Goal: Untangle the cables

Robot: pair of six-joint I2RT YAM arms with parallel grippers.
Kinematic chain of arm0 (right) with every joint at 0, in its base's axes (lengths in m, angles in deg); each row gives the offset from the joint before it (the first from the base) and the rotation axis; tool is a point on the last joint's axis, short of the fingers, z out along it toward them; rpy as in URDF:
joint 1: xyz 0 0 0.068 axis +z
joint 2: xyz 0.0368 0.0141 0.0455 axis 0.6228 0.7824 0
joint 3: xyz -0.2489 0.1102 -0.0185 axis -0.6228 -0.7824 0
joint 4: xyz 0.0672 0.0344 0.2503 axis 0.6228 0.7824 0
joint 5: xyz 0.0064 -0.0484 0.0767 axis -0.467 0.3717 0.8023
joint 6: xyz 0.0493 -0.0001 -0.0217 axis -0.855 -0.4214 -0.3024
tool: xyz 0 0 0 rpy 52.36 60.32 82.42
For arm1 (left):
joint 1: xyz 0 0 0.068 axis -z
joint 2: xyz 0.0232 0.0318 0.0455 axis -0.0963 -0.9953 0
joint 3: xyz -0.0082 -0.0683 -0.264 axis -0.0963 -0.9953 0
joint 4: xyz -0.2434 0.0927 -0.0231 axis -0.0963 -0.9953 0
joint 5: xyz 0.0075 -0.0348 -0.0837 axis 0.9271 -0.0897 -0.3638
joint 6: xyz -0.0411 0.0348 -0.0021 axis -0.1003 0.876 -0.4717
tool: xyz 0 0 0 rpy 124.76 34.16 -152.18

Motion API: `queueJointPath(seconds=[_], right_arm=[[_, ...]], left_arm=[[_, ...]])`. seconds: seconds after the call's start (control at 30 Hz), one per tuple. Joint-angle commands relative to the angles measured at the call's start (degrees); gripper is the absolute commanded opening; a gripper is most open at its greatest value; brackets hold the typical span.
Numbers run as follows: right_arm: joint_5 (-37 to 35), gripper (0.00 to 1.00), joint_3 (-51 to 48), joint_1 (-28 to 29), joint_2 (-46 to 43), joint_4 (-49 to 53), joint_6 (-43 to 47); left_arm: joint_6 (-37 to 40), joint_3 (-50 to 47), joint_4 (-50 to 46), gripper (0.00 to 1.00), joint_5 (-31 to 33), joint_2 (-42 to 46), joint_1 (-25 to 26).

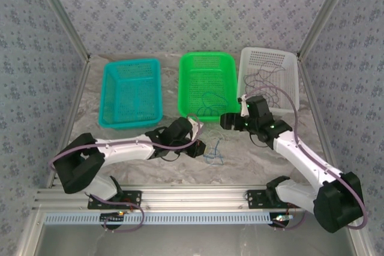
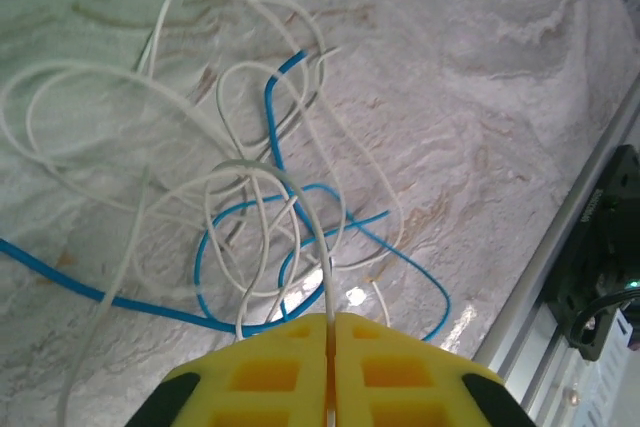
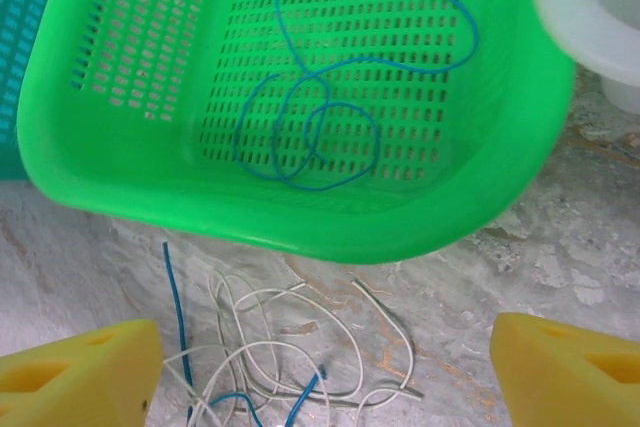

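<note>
In the left wrist view, the left gripper (image 2: 328, 325) at bottom centre has its yellow jaws pressed together on a thin white wire strand (image 2: 326, 282) that comes from the tangle of thin white and blue wires (image 2: 250, 217) mid-frame on the pale marbled tabletop (image 2: 480, 97). In the right wrist view, the right gripper (image 3: 325, 357) gapes wide across the bottom corners with the tangle between its fingers. A loose blue wire (image 3: 330, 132) lies coiled in the green perforated plastic basket (image 3: 120, 147) along the top

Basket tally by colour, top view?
teal basket: 1
green basket: 1
white basket: 1
Total: 3
</note>
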State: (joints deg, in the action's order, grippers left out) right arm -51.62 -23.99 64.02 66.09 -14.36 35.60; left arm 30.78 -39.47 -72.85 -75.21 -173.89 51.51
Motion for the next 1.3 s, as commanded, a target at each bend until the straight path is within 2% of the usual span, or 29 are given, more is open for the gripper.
queueJointPath(seconds=[0.0, 0.37, 0.53, 0.77, 1.07, 1.27], right_arm=[[-5.87, 0.9, -0.75, 3.54, -1.63, -0.24, 3.5], [-4.05, 0.98, -7.84, 6.1, -9.56, -9.37, 7.06], [-1.23, 1.0, -10.36, 6.95, -11.77, -13.97, 5.52], [0.93, 1.0, -12.69, 10.43, -10.44, -21.63, 3.63], [-4.17, 1.0, -12.36, 14.49, -3.82, -29.79, 0.36], [-10.6, 1.0, -11.97, 16.14, 0.47, -34.36, -3.06]], left_arm=[[3.71, 3.07, -2.01, 0.03, 0.9, 4.73, 0.36], [8.1, 4.85, -5.31, 0.0, 3.93, 15.85, -1.2], [7.31, 4.44, -3.13, 0.0, 3.44, 17.13, -1.88], [6.69, 4.65, -0.75, 0.0, 3.43, 17.47, -2.08], [5.82, 3.97, 3.4, 0.0, 1.09, 18.37, -2.02], [4.17, 2.59, 7.96, 0.0, 0.56, 19.82, -2.02]])
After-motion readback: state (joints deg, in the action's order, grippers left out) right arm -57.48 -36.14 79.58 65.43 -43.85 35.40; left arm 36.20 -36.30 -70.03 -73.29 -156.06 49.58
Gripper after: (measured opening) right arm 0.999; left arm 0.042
